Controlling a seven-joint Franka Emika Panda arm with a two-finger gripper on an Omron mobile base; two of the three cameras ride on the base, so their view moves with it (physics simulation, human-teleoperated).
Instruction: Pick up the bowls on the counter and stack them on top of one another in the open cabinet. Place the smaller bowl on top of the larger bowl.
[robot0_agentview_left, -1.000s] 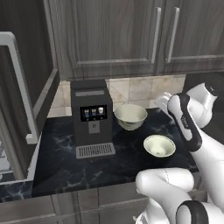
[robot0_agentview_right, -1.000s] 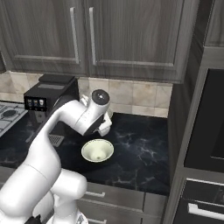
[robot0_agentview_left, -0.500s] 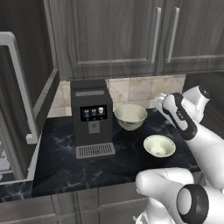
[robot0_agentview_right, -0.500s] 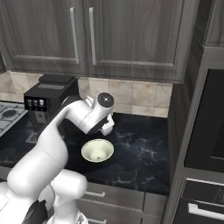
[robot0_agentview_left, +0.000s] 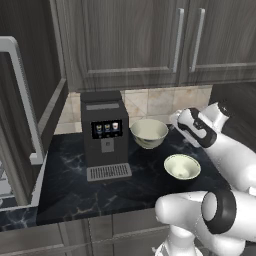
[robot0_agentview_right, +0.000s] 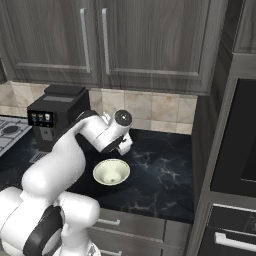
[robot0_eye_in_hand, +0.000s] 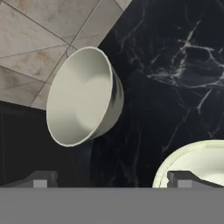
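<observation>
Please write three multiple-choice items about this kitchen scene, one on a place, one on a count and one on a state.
1. Where does the larger bowl stand?
A. on the counter beside the coffee machine
B. inside a wall cabinet
C. stacked in the other bowl

2. How many bowls are on the counter?
A. one
B. two
C. three

3. How is the gripper?
A. shut on the smaller bowl
B. shut on nothing
C. open and holding nothing

Answers:
1 A, the left base view shows it on the black worktop right next to the machine.
2 B, the larger bowl and the smaller bowl sit apart on the worktop.
3 C, in the hand view the fingertips stand wide apart with both bowls untouched.
</observation>
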